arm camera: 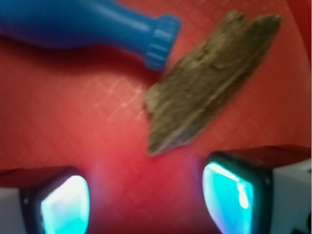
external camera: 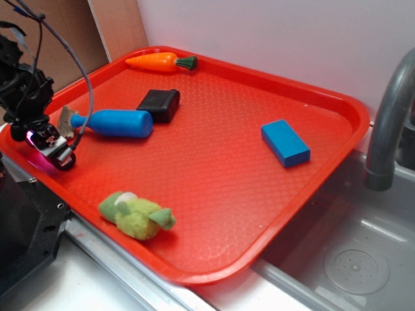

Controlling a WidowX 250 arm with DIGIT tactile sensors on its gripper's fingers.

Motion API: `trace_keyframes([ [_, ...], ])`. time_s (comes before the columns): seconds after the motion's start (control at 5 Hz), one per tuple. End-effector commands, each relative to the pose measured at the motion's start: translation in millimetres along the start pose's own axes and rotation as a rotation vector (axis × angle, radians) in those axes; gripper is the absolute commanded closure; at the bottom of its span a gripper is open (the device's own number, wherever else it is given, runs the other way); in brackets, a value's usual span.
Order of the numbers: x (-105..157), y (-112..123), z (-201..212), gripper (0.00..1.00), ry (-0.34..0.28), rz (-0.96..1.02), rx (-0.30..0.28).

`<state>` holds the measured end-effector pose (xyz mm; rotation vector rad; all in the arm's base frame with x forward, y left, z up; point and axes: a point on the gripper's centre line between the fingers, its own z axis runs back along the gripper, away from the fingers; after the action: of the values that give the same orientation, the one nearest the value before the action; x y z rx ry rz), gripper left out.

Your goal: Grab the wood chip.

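The wood chip [arm camera: 207,83] is a flat, rough grey-brown sliver lying on the red tray, its near tip just ahead of my fingers. From the exterior view the wood chip [external camera: 66,117] shows only partly, at the tray's left edge by the blue bottle's neck. My gripper [arm camera: 146,197] is open, with bare tray between the two glowing pads [arm camera: 226,195]. In the exterior view the gripper [external camera: 55,148] hangs low over the tray's left rim, just in front of the chip. The blue bottle [external camera: 120,122] lies on its side, its cap [arm camera: 161,41] almost touching the chip.
On the red tray [external camera: 214,175] also lie a black block [external camera: 159,103], an orange carrot [external camera: 161,61], a blue block [external camera: 285,142] and a green plush toy [external camera: 136,216]. A grey faucet [external camera: 388,116] and sink [external camera: 350,259] are to the right.
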<state>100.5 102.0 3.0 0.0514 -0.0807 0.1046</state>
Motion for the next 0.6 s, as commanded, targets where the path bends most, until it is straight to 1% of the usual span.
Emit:
trace_keyframes([
  [0.0,23.8,-12.3,75.0,0.00,0.145,0.318,-0.075],
  [0.2,72.9,-11.5,118.1,0.00,0.214,0.350,-0.117],
  [0.4,90.8,-13.0,112.8,0.00,0.214,0.310,-0.092],
])
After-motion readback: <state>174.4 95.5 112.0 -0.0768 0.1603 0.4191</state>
